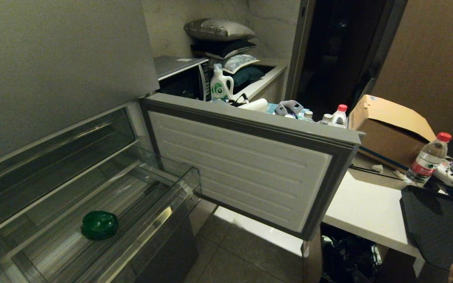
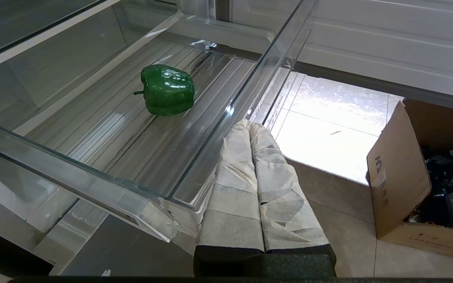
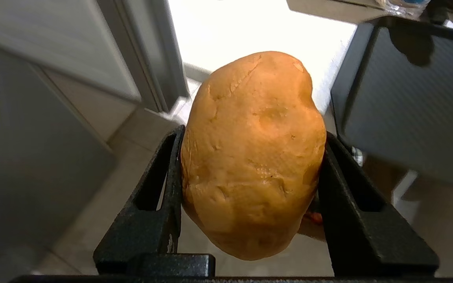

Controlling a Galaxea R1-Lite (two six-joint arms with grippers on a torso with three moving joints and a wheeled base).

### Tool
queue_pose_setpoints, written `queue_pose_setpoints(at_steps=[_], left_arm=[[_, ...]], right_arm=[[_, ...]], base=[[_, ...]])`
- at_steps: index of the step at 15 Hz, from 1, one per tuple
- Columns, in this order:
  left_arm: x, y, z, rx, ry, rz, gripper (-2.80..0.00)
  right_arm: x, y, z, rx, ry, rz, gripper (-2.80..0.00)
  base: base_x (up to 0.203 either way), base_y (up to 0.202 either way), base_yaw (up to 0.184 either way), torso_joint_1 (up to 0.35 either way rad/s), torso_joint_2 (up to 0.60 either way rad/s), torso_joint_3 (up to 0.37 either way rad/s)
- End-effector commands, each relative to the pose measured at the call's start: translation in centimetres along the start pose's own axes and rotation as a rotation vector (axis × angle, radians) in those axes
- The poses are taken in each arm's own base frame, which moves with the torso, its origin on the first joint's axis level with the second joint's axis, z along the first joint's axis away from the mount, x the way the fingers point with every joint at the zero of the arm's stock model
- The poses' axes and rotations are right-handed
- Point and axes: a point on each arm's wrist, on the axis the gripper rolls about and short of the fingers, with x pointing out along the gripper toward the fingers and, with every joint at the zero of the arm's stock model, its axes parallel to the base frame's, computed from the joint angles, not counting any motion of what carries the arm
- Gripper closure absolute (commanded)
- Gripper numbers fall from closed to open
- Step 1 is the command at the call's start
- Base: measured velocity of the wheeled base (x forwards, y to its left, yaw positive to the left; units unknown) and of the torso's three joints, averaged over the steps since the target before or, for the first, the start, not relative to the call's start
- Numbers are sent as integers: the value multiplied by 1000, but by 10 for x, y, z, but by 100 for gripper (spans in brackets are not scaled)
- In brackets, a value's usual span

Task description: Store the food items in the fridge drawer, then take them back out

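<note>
**Potato in hand, pepper waiting in the drawer**

I am holding the potato [image 3: 252, 157] tight in my right gripper [image 3: 250, 173], with one black finger pressing on each side of it. The potato is hanging over the floor, low on my right, beside the dark tray [image 1: 439, 224] on the white counter [image 1: 364, 208]. The pepper [image 1: 99, 225] is lying alone on the ribbed bottom of the clear fridge drawer [image 1: 151, 232], which is pulled out, with the fridge door [image 1: 246, 169] hanging open next to it.

My left gripper [image 2: 252, 133] is resting just outside the drawer's front lip, fingers pressed together and holding nothing.

I cannot tell whether this potato is going in or coming out. If in, I am needing to swing it over the lip and lower it beside the pepper.
</note>
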Motion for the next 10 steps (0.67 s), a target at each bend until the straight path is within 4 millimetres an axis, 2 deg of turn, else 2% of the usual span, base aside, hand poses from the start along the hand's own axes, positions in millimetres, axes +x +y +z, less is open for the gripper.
queue_pose_setpoints(at_steps=[1, 3, 7, 10], left_arm=[[0, 0, 0, 0, 2, 0, 0], [0, 0, 0, 0, 2, 0, 0], [0, 0, 0, 0, 2, 0, 0], [0, 0, 0, 0, 2, 0, 0]], right_arm=[[-14, -1, -23, -32, -47, -12, 0], [-17, -1, -27, -71, -55, -27, 0], [-33, -2, -35, -138, -258, 0, 0], [-33, -2, -35, -120, -256, 10, 0]], base=[[0, 0, 0, 0, 0, 0], [0, 0, 0, 0, 0, 0], [0, 0, 0, 0, 0, 0], [0, 0, 0, 0, 0, 0]])
